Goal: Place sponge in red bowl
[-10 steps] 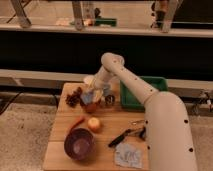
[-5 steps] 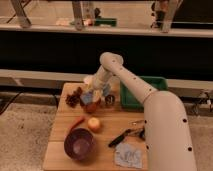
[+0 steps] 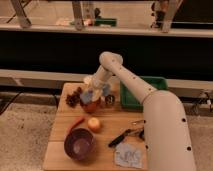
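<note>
Hovering over the red bowl (image 3: 91,105) at the tabletop's (image 3: 57,150) far end, the gripper (image 3: 93,95) has a blue sponge (image 3: 88,96) by it; can't tell the fingers' state. No readable writing.

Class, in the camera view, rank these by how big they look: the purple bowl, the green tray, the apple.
1. Green tray, partly hidden by the arm.
2. Purple bowl, nearer the camera, so close to the tray.
3. Apple.
The gripper hangs over the red bowl.
</note>
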Controlling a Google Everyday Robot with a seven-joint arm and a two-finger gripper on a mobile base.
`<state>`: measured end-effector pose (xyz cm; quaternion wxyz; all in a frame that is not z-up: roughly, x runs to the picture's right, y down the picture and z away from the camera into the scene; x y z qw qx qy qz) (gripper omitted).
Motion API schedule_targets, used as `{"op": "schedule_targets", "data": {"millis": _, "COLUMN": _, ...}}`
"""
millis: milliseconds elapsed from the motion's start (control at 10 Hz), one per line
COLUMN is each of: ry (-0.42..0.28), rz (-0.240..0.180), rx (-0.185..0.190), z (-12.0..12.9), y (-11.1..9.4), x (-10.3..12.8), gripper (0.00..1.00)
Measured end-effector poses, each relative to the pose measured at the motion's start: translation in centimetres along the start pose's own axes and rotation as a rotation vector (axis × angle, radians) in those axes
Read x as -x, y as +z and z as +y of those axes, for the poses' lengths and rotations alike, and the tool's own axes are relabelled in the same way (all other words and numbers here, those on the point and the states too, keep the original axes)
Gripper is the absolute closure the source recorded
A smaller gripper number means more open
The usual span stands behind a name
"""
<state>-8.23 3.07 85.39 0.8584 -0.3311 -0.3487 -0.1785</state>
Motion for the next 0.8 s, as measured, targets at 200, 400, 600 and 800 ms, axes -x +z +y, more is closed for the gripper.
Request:
{"op": "schedule_targets", "data": {"millis": 200, "ry": -0.002, "rz": 0.004, "rx": 0.006, "z": -0.01, "y": -0.01, "x": 0.03, "gripper": 0.20}}
{"op": "schedule_targets", "data": {"millis": 400, "ry": 0.001, "rz": 0.009, "rx": 0.012, "z": 0.01, "y": 0.03, "x": -0.01, "gripper": 0.20}}
{"op": "schedule_targets", "data": {"millis": 600, "ry": 0.004, "rz": 0.013, "rx": 0.015, "z": 0.02, "y": -0.03, "x": -0.06, "gripper": 0.20}}
{"op": "schedule_targets", "data": {"millis": 800, "ry": 0.009, "rz": 0.019, "rx": 0.019, "z": 0.01, "y": -0.14, "x": -0.15, "gripper": 0.20}}
